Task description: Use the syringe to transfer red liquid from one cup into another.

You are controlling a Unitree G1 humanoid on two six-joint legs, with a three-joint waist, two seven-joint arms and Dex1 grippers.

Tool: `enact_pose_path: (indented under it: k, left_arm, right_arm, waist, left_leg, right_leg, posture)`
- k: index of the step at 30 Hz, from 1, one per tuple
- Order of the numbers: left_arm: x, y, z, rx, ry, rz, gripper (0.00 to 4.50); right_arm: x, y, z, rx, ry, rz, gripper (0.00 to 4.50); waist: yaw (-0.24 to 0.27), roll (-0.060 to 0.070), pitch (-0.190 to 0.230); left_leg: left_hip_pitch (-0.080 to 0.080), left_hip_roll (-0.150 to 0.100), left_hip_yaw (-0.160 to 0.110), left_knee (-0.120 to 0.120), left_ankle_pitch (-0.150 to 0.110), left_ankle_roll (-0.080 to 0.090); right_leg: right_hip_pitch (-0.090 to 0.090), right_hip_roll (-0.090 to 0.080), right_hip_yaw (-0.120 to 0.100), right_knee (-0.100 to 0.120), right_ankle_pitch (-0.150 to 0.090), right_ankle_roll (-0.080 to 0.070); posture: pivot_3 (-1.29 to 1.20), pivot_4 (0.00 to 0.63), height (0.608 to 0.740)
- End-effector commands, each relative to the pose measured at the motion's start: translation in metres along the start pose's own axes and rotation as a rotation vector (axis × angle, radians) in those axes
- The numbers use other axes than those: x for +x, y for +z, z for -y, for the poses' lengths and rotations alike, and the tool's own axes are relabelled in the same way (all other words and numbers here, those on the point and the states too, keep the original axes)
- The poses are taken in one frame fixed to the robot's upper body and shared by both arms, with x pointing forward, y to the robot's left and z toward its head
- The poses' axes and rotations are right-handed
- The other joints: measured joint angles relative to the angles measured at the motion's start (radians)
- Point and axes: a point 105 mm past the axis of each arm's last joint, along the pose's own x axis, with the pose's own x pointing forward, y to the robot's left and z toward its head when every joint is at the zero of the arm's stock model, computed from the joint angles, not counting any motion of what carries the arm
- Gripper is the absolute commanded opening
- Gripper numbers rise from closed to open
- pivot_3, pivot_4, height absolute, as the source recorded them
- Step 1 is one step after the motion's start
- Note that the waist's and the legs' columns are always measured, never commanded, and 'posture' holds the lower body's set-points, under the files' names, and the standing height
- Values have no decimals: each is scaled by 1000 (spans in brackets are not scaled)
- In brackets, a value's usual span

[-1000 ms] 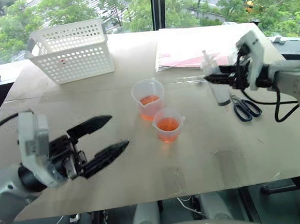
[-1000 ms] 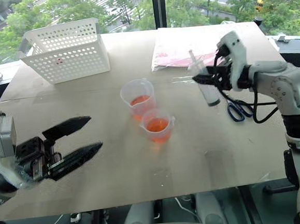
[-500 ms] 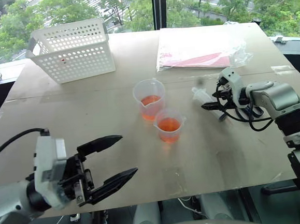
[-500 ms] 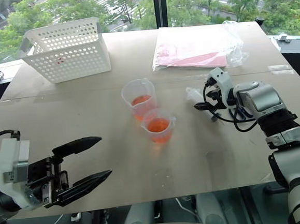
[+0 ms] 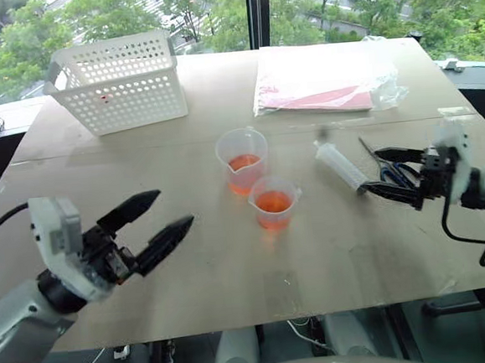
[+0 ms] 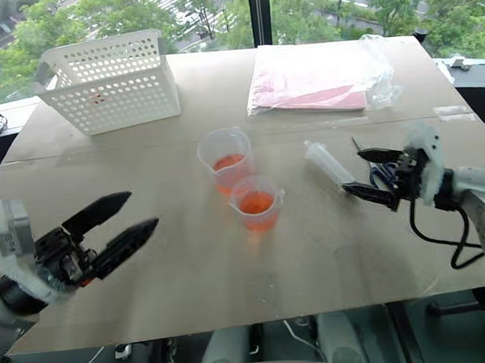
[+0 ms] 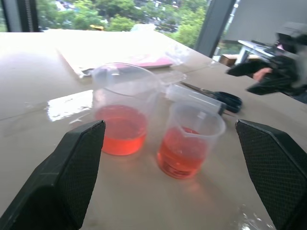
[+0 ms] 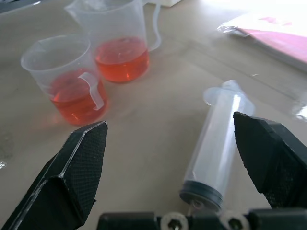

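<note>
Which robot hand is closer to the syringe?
The right. Its tool is open right beside the syringe, which lies on the table. The left tool is far off, on the other side of both cups.

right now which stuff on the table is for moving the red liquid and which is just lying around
For the job:
- syringe, lying on the table
- larger cup with red liquid
- smaller cup, also holding red liquid
- right pincer, open by the syringe

Just lying about:
- white basket
- blue-handled scissors
- pink sheet in plastic bag
</note>
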Motion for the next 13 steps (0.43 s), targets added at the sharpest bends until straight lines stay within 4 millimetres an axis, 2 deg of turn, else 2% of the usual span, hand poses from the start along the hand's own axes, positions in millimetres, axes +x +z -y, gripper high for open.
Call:
enact_pose_path:
  k: [1, 3, 8, 10, 13]
  left_arm:
    - [-11, -11, -32, -31, 207, -6, 4417]
    - [-17, -17, -43, -38, 276, -12, 4417]
    - [-32, -29, -67, -46, 457, 2, 4417]
    - [-38, -32, -79, -47, 544, 30, 4417]
    - [-41, -36, -89, -57, 618, 62, 4417]
  right_arm:
    - [-35, -10, -11, -34, -60, 1, 4481]
    - [-48, -21, -19, -27, -76, -26, 4481]
    - [-73, -38, -23, 5, -239, -48, 4481]
    - [-77, -43, -21, 6, -335, -33, 4481]
    - [-72, -42, -19, 8, -446, 8, 4481]
  waist:
    - [6, -1, 0]
    - [8, -1, -1]
    - [1, -1, -2]
    - [1, -2, -3]
    - [1, -2, -3]
  left_leg:
    - [3, 0, -1, 0, 0, 0]
    - [12, 0, 0, -3, 0, 0]
    - [13, 1, 1, -2, 0, 0]
    - [13, 1, 1, -2, 0, 0]
    - [13, 2, 1, -2, 0, -1]
  right_leg:
    - [3, 0, 0, 0, -1, 2]
    - [11, 0, -1, -1, -3, 1]
    - [11, 0, 1, -1, -3, 2]
    - [11, 0, 2, -1, -3, 2]
    - [10, 0, 2, -1, -3, 2]
  posture:
    - [0, 150, 740]
    - [0, 150, 740]
    - [0, 150, 740]
    - [0, 150, 740]
    - [0, 150, 740]
